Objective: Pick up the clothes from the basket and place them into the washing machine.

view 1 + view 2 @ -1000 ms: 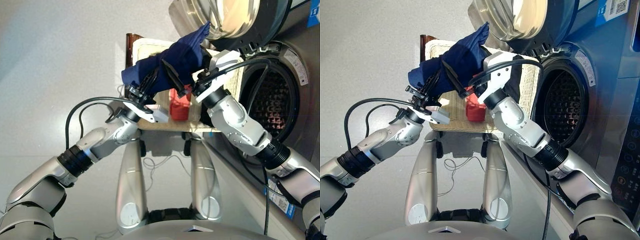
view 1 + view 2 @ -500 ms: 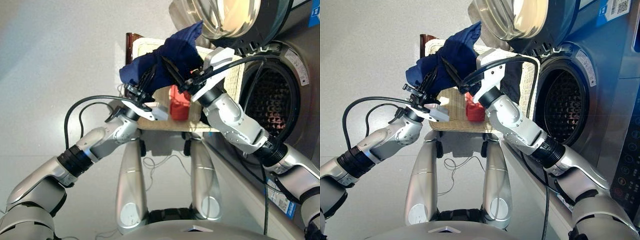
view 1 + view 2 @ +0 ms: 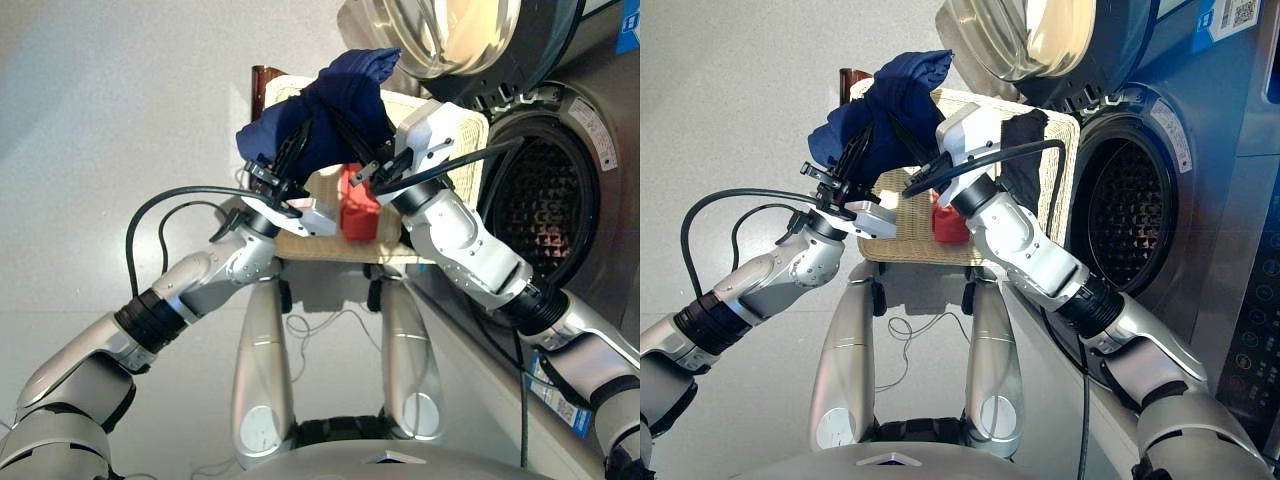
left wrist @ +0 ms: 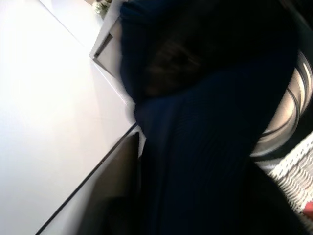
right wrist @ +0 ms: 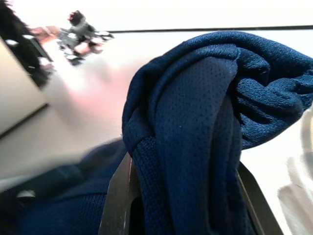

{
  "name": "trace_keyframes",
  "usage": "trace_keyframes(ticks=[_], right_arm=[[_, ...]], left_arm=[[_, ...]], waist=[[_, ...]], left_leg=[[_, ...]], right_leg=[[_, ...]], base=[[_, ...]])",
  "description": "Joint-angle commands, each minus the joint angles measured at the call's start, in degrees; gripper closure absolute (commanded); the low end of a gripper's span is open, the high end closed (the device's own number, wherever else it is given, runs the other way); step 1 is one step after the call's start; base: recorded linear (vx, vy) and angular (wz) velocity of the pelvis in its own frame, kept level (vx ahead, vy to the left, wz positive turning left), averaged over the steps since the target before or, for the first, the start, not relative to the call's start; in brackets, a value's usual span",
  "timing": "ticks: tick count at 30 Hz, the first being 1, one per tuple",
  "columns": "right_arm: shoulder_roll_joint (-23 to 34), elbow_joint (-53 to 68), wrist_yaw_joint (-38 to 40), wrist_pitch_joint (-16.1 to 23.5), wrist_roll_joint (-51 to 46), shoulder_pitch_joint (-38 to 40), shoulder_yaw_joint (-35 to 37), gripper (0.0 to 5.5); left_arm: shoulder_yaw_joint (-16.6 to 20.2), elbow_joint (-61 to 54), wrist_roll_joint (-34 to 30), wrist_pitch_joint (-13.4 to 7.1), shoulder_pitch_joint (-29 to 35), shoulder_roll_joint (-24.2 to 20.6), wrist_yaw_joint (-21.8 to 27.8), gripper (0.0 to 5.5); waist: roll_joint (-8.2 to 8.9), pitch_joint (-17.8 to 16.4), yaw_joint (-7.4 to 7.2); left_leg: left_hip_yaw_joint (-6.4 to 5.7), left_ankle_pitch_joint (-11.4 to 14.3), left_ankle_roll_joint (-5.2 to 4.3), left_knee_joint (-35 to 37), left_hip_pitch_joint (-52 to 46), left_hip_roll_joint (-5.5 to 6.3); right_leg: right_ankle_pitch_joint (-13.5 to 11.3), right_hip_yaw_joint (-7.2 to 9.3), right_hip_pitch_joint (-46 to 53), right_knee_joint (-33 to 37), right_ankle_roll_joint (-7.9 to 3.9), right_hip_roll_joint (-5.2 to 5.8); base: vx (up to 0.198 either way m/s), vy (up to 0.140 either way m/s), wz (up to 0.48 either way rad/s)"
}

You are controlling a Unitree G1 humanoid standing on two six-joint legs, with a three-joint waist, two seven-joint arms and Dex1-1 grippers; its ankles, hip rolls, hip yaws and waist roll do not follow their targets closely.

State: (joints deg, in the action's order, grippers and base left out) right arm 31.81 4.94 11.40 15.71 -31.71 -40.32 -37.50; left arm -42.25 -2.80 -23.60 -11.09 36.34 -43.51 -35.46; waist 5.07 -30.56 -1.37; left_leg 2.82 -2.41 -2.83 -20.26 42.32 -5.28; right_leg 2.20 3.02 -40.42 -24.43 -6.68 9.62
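- Nearest, the left gripper (image 3: 290, 165) reaches up into the lower folds of the navy garment (image 3: 330, 105); cloth hides its fingers, so I cannot tell whether they are closed on it.
- Beside it, the right gripper (image 3: 352, 150) is clamped on the same garment: its wrist view shows a thick fold of blue mesh wedged between the two fingers.
- The garment hangs bunched in the air above the basket (image 3: 440, 105), clear of the weave.
- The red-orange cloth (image 3: 358, 208) lies in the basket beneath it, not yet picked.
- Farther right, the washing machine (image 3: 1200, 200) stands with its porthole door (image 3: 1040, 40) swung up and open, the drum (image 3: 1130, 215) exposed.
- To do this well, I judge both arms should carry the bundle right together, keeping it high enough to clear the basket rim and door, and release only once it is well inside the drum.
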Motion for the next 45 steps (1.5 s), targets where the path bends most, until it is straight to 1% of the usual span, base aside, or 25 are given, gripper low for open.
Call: trace_keyframes(ticks=[1,2,6,7,9,10,13,14,15,16,17,18,19,22,25,26,27,28,29,33,36,39,42,43,45], right_arm=[[1.27,0.66,3.36,2.82,3.34,2.97,4.48,5.5],[1.26,0.68,3.38,2.82,3.37,3.0,4.5,5.5],[-0.82,-3.57,10.12,4.16,8.38,5.56,8.92,5.5],[-0.87,-3.6,10.18,4.19,8.46,5.57,8.93,5.5],[-2.11,-7.23,13.77,4.54,11.28,6.18,10.85,5.5],[-3.05,-10.09,15.89,4.93,11.53,6.73,12.31,5.5],[-5.49,-16.85,21.43,6.52,12.96,6.75,15.77,5.5],[-5.54,-16.96,21.48,6.6,13.01,6.7,15.79,5.5],[-6.65,-20.33,23.77,7.07,13.31,6.13,17.13,5.5],[-7.96,-25.6,25.95,7.79,13.01,5.88,18.66,5.5],[-7.97,-25.76,25.91,7.89,12.97,5.75,18.68,5.5],[-8.8,-28.89,26.83,8.52,11.31,5.2,19.98,5.5],[-9.81,-32.38,28.17,8.63,10.44,5.76,21.26,5.5],[-10.41,-38.58,30.47,8.32,9.67,5.39,23.58,5.5],[-9.67,-44.13,33.91,6.97,11.31,4.63,25.46,5.5],[-9.08,-45.87,35.71,5.56,13.2,4.04,25.6,5.5],[-7.84,-47.8,38.82,3.02,17.72,3.17,25.35,5.5],[-7.2,-48.97,40.54,2.21,19.5,2.47,25.72,5.5],[-6.58,-49.44,40.92,1.47,19.61,2.1,25.99,5.5],[-0.48,-57.31,44.33,-2.16,21.1,-1.38,27.05,5.5],[4.59,-63.02,46.38,-4.92,21.53,-3.53,27.64,5.5],[10.01,-67.27,46.7,-7.21,20.88,-5.07,28.7,5.5],[15.74,-72.14,46.56,-8.99,19.48,-5.04,29.6,5.5],[15.89,-72.33,46.44,-8.92,19.42,-5.28,29.52,5.5],[20.21,-75.56,44.73,-9.98,18.1,-6.78,28.95,5.5]], left_arm=[[3.23,-12.5,0.63,-6.04,0.94,1.49,-3.88,0.0],[3.2,-12.49,0.64,-6.04,0.95,1.48,-3.88,0.0],[2.22,-11.84,3.63,-7.2,-0.58,0.95,-2.42,0.0],[2.17,-11.82,3.65,-7.21,-0.54,0.93,-2.43,0.0],[1.94,-11.9,4.7,-7.66,-0.84,0.74,-2.78,0.0],[1.53,-11.93,5.58,-8.22,-1.14,0.83,-2.85,0.0],[0.59,-11.68,7.04,-8.87,-0.75,1.63,-3.7,0.0],[0.5,-11.62,7.04,-8.89,-0.66,1.63,-3.74,0.0],[0.26,-11.42,7.37,-9.05,-0.21,1.98,-4.15,0.0],[-0.23,-11.08,8.07,-9.85,-0.01,2.54,-4.53,0.0],[-0.27,-11.02,8.07,-9.88,0.09,2.54,-4.55,0.0],[-0.55,-10.9,8.76,-10.18,0.46,2.99,-4.66,0.0],[-0.62,-10.85,9.61,-10.24,0.03,3.77,-4.79,0.0],[-0.38,-10.4,10.66,-9.99,-0.03,5.24,-5.1,0.0],[0.31,-10.62,11.91,-9.85,-0.48,6.3,-5.36,0.0],[0.41,-10.78,12.03,-9.78,-0.5,6.57,-5.4,0.0],[0.58,-10.72,12.23,-9.77,-0.58,7.1,-5.42,0.0],[0.55,-10.68,12.17,-9.65,-0.53,7.54,-5.67,0.0],[0.62,-10.85,12.35,-9.61,-0.53,7.88,-5.77,0.0],[-0.03,-11.61,13.89,-10.06,-0.55,8.75,-5.46,0.0],[-0.61,-11.93,14.38,-9.59,-0.55,8.51,-5.36,0.0],[-0.67,-12.53,14.13,-8.64,-0.72,7.6,-5.09,0.0],[-0.48,-13.16,14.68,-8.77,-0.98,6.28,-4.79,0.0],[-0.43,-13.21,14.71,-8.73,-0.88,6.33,-4.75,0.0],[-0.29,-13.84,15.47,-8.38,-1.45,4.78,-4.49,0.0]], waist=[[-3.63,0.76,-0.67],[-3.62,0.76,-0.64],[-4.2,0.76,-0.64],[-4.18,0.76,-0.6],[-4.42,0.76,-0.66],[-4.54,0.76,-0.69],[-5.04,0.76,-0.61],[-5.02,0.76,-0.55],[-5.21,0.76,-0.53],[-5.52,0.76,-0.4],[-5.52,0.76,-0.37],[-5.64,0.76,-0.32],[-5.84,0.76,-0.28],[-6.26,0.76,-0.1],[-6.59,0.76,0.13],[-6.72,0.76,0.2],[-6.9,0.76,0.27],[-6.99,0.76,0.25],[-7.1,0.76,0.25],[-7.82,0.76,0.49],[-8.35,0.76,0.87],[-9.02,0.76,1.24],[-9.7,0.76,1.71],[-9.82,0.76,1.72],[-10.02,0.76,2.17]], left_leg=[[1.14,3.47,-1.66,-2.38,-0.6,-0.13],[1.15,3.48,-1.66,-2.39,-0.61,-0.13],[1.2,3.41,-1.58,-2.47,-0.45,-0.12],[1.2,3.43,-1.59,-2.49,-0.45,-0.14],[1.04,2.97,-1.47,-2.38,0.04,-0.01],[0.98,3.49,-1.54,-2.84,-0.02,-0.04],[0.92,3.55,-1.51,-2.94,0.1,0.07],[0.91,3.57,-1.52,-2.97,0.14,0.05],[0.88,3.18,-1.46,-2.94,0.62,0.13],[0.88,3.75,-1.47,-3.24,0.46,0.17],[0.87,3.73,-1.47,-3.23,0.53,0.17],[0.85,3.3,-1.42,-3.07,0.99,0.28],[0.83,3.87,-1.43,-3.45,0.98,0.3],[0.67,4.08,-1.35,-3.75,1.61,0.52],[0.38,4.4,-1.21,-4.44,2.48,0.72],[0.27,4.52,-1.18,-4.72,2.82,0.83],[0.12,4.62,-1.11,-5.07,3.38,0.96],[-0.01,4.82,-1.04,-5.55,4.0,1.1],[-0.12,4.96,-1.0,-5.96,4.57,1.2],[-0.9,6.15,-0.92,-9.75,8.49,1.6],[-1.36,7.51,-0.86,-13.61,12.24,1.74],[-1.9,8.56,-0.96,-17.24,16.37,1.59],[-2.34,9.07,-1.1,-20.04,19.84,1.59],[-2.39,9.18,-1.1,-20.36,20.17,1.56],[-2.41,9.24,-1.15,-21.67,22.89,1.55]], right_leg=[[-2.06,-2.51,-1.75,1.68,-1.47,1.21],[-2.06,-2.52,-1.74,1.69,-1.47,1.2],[-2.06,-2.48,-1.96,1.58,-1.54,1.32],[-2.06,-2.48,-1.95,1.57,-1.54,1.31],[-2.39,-2.54,-2.42,1.62,-1.5,1.29],[-1.84,-2.53,-2.21,1.23,-1.5,1.33],[-1.68,-2.4,-2.35,0.98,-1.52,1.39],[-1.67,-2.39,-2.37,0.98,-1.51,1.37],[-2.08,-2.39,-2.8,1.1,-1.52,1.44],[-1.54,-2.45,-2.62,0.8,-1.56,1.35],[-1.57,-2.45,-2.68,0.82,-1.55,1.34],[-2.0,-2.47,-3.14,0.95,-1.55,1.31],[-1.45,-2.46,-3.03,0.68,-1.57,1.35],[-1.35,-2.5,-3.55,0.56,-1.59,1.43],[-1.18,-2.79,-4.33,0.05,-1.52,1.46],[-1.1,-2.84,-4.67,-0.14,-1.5,1.48],[-0.98,-2.95,-5.21,-0.53,-1.47,1.46],[-0.86,-3.06,-5.69,-0.97,-1.44,1.46],[-0.72,-3.16,-6.2,-1.39,-1.4,1.41],[0.57,-3.98,-10.02,-5.38,-1.13,1.32],[1.83,-4.32,-13.51,-9.29,-0.74,1.45],[3.02,-4.65,-17.69,-13.23,-0.49,1.75],[3.49,-4.82,-21.34,-16.15,-0.38,2.2],[3.59,-4.82,-21.63,-16.42,-0.38,2.17],[3.63,-4.75,-24.31,-17.87,-0.36,2.22]], base=[[0.0,0.0,0.0],[0.0,0.0,0.0],[0.0,0.0,0.0],[0.0,0.0,0.0],[0.0,0.0,0.0],[0.0,0.0,0.0],[0.0,0.0,0.0],[0.0,0.0,0.0],[0.0,0.0,0.0],[0.0,0.0,0.0],[0.0,0.0,0.0],[0.0,0.0,0.0],[0.0,0.0,0.0],[0.0,0.0,0.0],[0.0,0.0,0.0],[0.0,0.0,0.0],[0.0,0.0,0.0],[0.0,0.0,0.0],[0.0,0.0,0.0],[0.0,0.0,0.0],[-0.054,-0.005,0.14],[-0.052,0.004,0.177],[-0.015,-0.003,0.062],[0.0,0.0,0.0],[-0.025,0.001,0.031]])
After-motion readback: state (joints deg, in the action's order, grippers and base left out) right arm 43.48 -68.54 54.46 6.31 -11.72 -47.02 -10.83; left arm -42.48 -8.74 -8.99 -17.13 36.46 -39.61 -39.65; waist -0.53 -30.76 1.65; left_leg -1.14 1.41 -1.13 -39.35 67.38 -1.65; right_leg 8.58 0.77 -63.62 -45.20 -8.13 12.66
